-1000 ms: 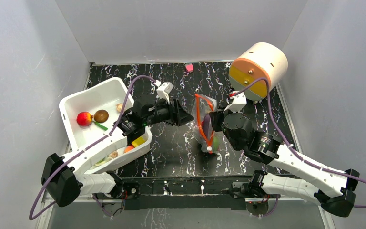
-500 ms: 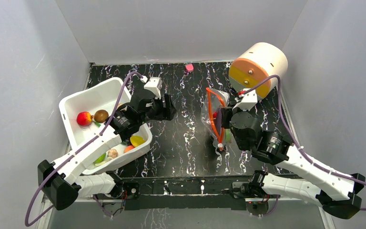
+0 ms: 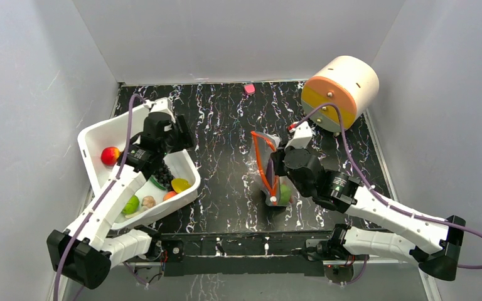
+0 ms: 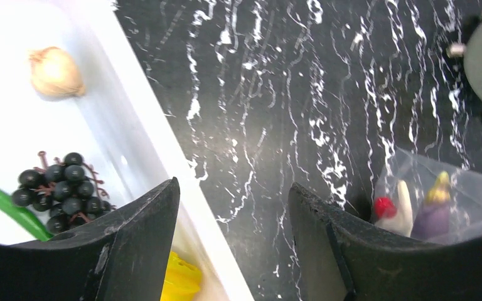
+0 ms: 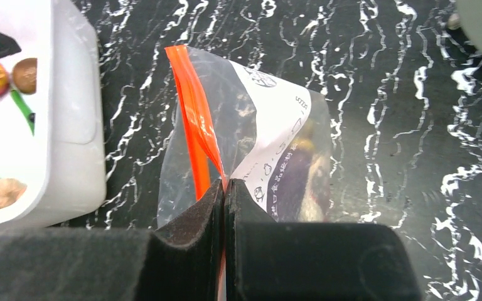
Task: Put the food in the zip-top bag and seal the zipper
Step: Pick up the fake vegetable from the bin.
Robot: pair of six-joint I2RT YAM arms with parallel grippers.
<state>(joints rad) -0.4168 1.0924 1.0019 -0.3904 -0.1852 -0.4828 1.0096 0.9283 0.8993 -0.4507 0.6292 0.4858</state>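
Note:
The clear zip-top bag (image 3: 275, 183) stands on the black table, held up by my right gripper (image 5: 224, 189), which is shut on the bag's top edge at the orange-red zipper (image 5: 193, 116). The bag's mouth gapes toward the left. A purple eggplant (image 5: 294, 182) and a small red piece (image 4: 384, 207) lie inside it. My left gripper (image 4: 232, 197) is open and empty above the right wall of the white tub (image 3: 94, 135). Black grapes (image 4: 59, 191), a red apple (image 3: 109, 155) and a green round fruit (image 3: 131, 204) lie in the tub.
The tub also holds a beige bulb (image 4: 55, 70), a yellow piece (image 3: 180, 184) and a brown round piece (image 5: 25, 74). A big white and orange cylinder (image 3: 340, 91) stands at the back right. A small pink object (image 3: 249, 89) lies by the back wall.
My left gripper has swung left, away from the bag, to above the tub. My right gripper has kept its hold and shifted the bag slightly back to the left.

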